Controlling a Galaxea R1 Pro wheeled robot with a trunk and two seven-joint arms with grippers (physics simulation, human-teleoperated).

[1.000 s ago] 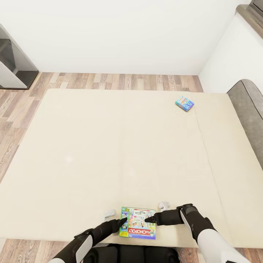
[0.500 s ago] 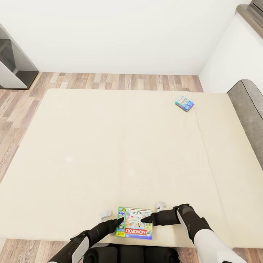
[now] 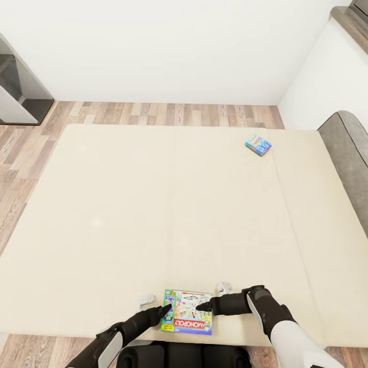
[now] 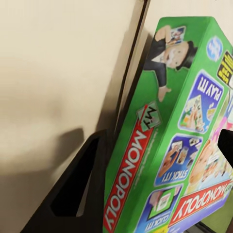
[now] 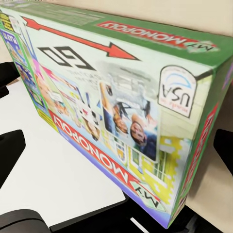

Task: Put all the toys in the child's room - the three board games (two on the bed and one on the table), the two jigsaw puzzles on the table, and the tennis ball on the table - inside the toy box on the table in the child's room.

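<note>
A green-edged board game point(image 3: 187, 313), a Monopoly box with busy colourful art, lies on the cream bed point(image 3: 153, 214) at its near edge. My left gripper point(image 3: 165, 309) is closed over the box's left edge; in the left wrist view one finger point(image 4: 73, 194) presses the green side point(image 4: 160, 160) and the other lies over the printed top. My right gripper point(image 3: 202, 307) sits over the box's right half with its fingers point(image 5: 9, 153) spread wide on either side of the box point(image 5: 121, 102). A second, teal-blue board game point(image 3: 258, 144) lies far off at the bed's back right.
Wood-plank floor point(image 3: 168, 113) runs behind the bed and along its left side. A grey and white cabinet point(image 3: 18, 87) stands at the back left. A grey upholstered headboard point(image 3: 350, 153) bounds the bed's right side beneath a white wall.
The Monopoly box and both grippers have slid a little to the left along the bed's near edge. The teal-blue box has not moved.
</note>
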